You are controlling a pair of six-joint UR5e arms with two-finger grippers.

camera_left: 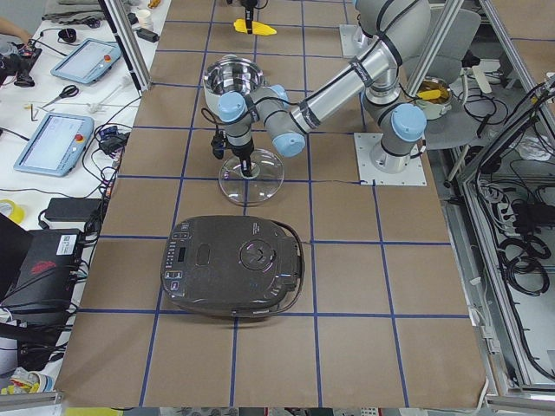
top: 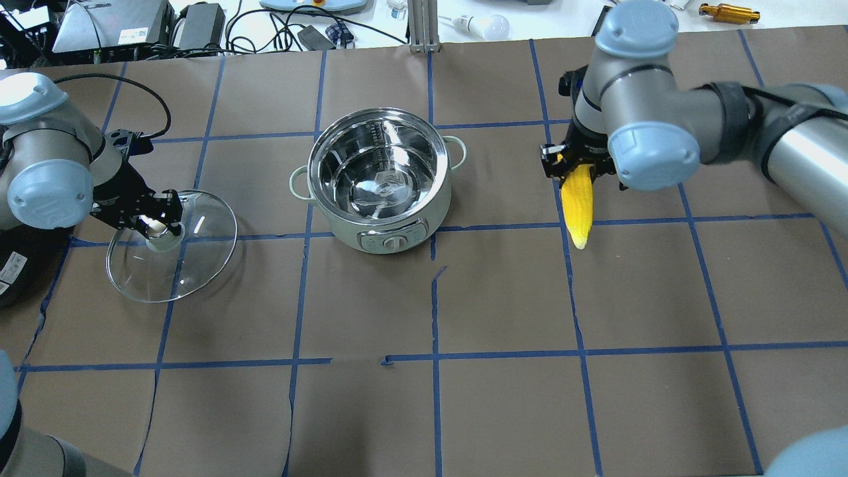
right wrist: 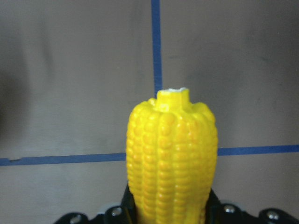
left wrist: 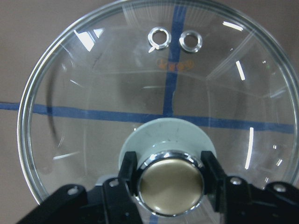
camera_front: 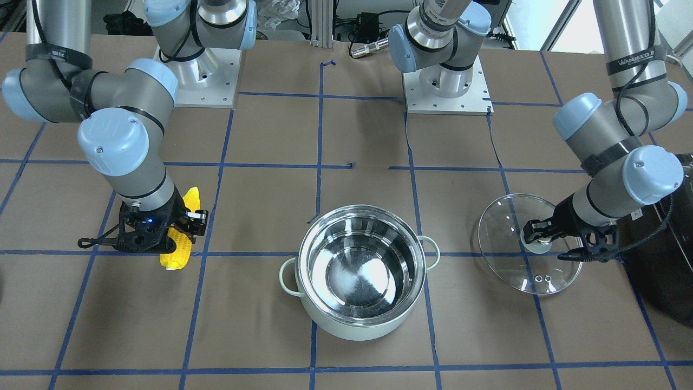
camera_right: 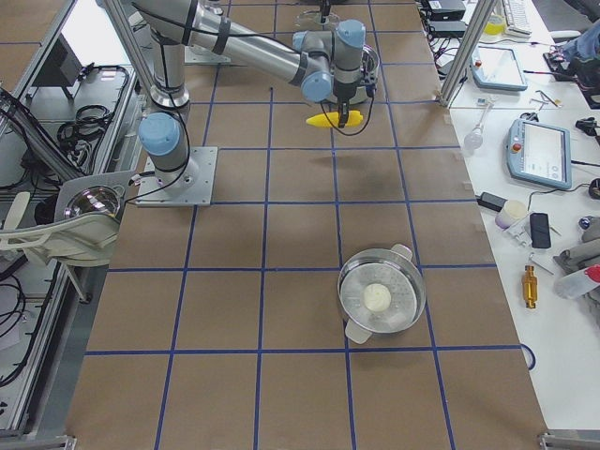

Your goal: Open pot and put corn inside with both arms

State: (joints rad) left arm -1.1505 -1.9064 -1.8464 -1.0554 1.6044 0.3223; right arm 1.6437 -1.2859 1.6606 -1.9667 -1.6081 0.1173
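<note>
The pale mint-green pot stands open at the table's middle, its steel inside empty; it also shows in the overhead view. My left gripper is shut on the knob of the clear glass lid, holding it about level low over the table beside the pot, toward the black appliance. My right gripper is shut on the yellow corn, held level above the table on the pot's other side. The corn's cut end points away from the wrist.
A black bulky appliance sits at the table's end behind the left arm and shows whole in the exterior left view. The arm bases stand at the robot's side. Blue tape lines cross the brown table cover.
</note>
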